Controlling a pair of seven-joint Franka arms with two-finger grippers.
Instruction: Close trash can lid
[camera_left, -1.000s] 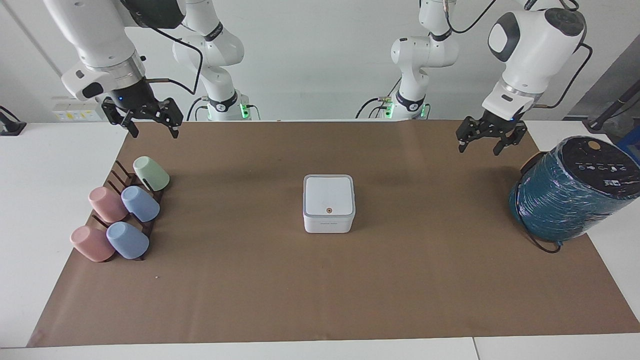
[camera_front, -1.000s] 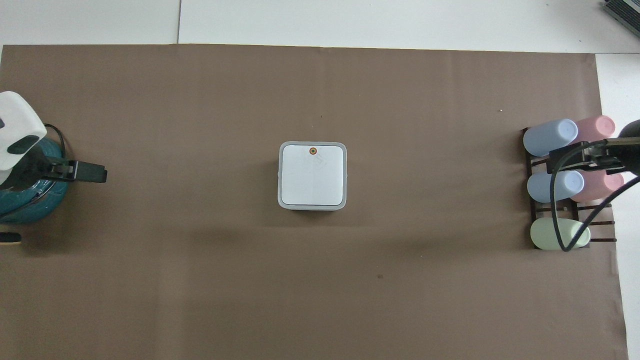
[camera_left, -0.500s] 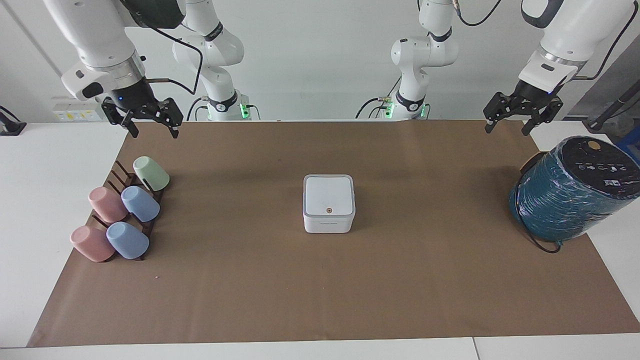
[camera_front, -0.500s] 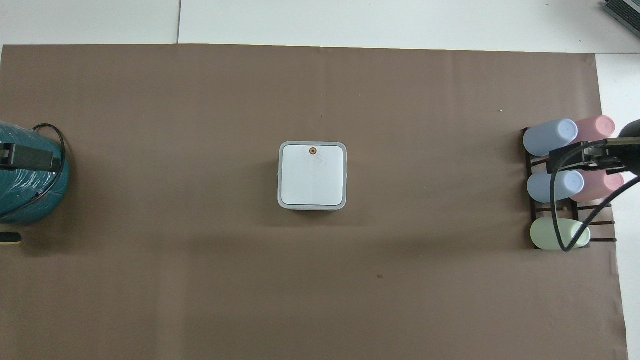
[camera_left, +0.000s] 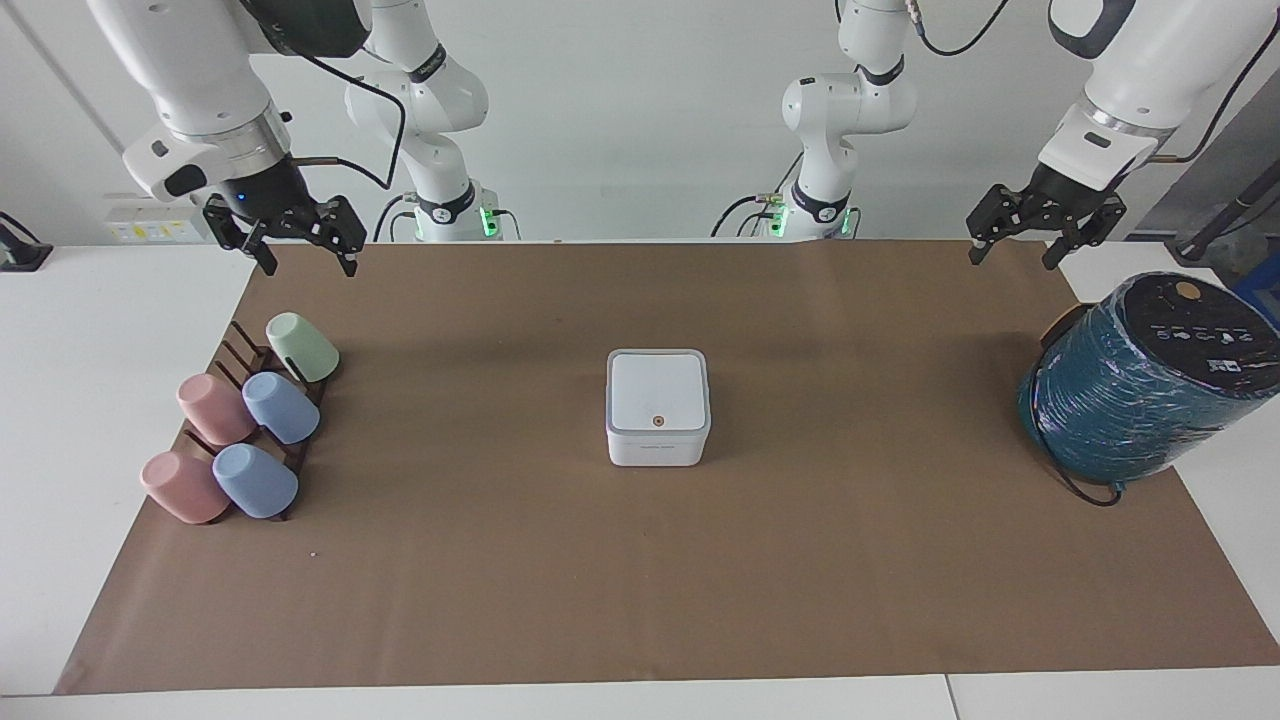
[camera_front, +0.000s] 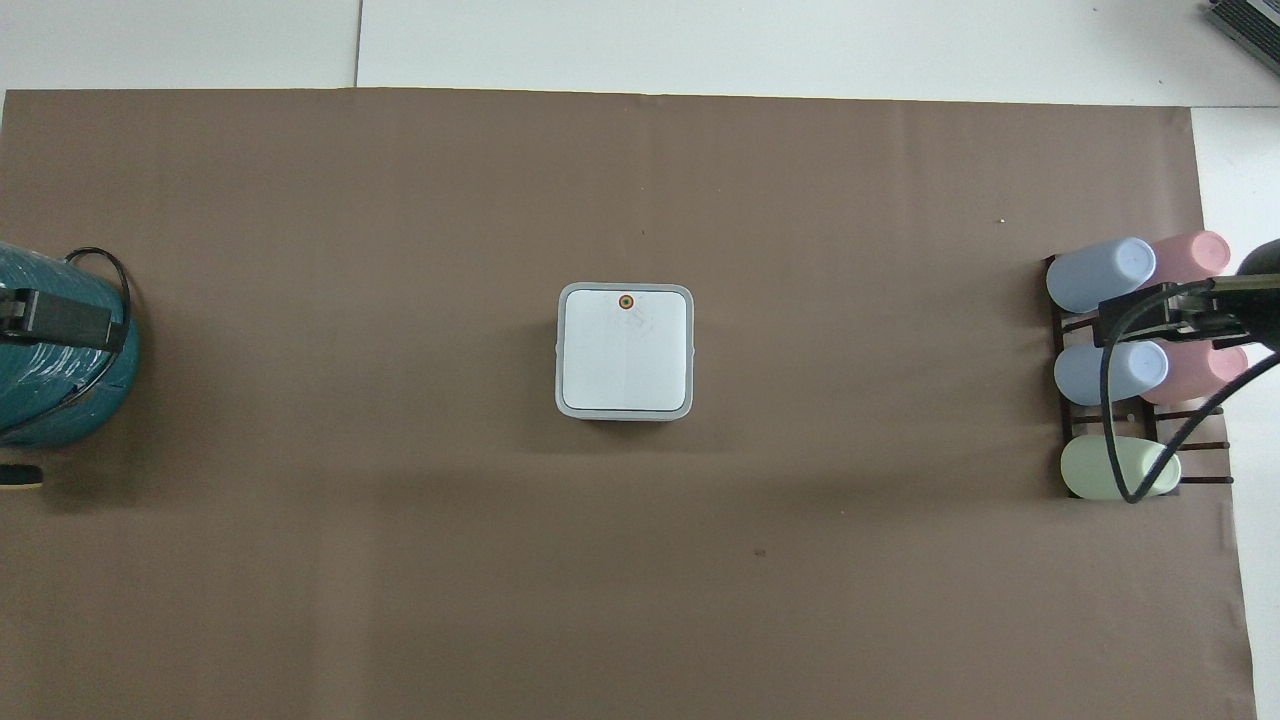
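Facing view showed the lid (camera_left: 658, 391) flat on the trash can (camera_left: 656, 441) at mid-mat, so, judging the job done, I held my left gripper (camera_left: 1040, 232) and right gripper (camera_left: 296, 238) spread, empty, high over their table ends.

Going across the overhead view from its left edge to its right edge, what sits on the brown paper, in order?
Teal wrapped cylinder → trash can, its lid shut flat on top → rack of cups.
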